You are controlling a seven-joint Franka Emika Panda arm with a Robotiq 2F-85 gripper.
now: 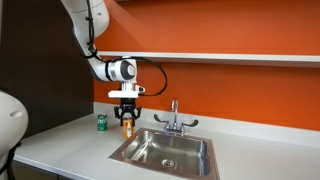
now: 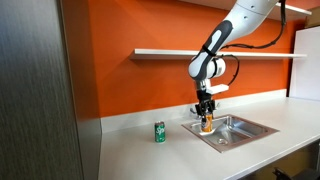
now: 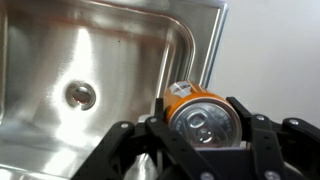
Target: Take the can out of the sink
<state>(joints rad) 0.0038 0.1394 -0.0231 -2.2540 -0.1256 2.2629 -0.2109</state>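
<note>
One orange can [image 3: 203, 120], clamped between the closed fingers of the gripper [image 1: 126, 121], hangs above the left rim of the sink [image 1: 121, 152]; a slackened grip would drop it into the basin.

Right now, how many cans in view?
2. The orange can is held in the pincer at the sink's corner; the green can stands on the counter nearby. Part of the sink is hidden.

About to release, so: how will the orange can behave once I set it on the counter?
The can looks like rigid, smooth metal, so it may slip if the gripper loosens. Held upright, it should probably stand when set down; tipped, a cylinder would likely roll.
</note>
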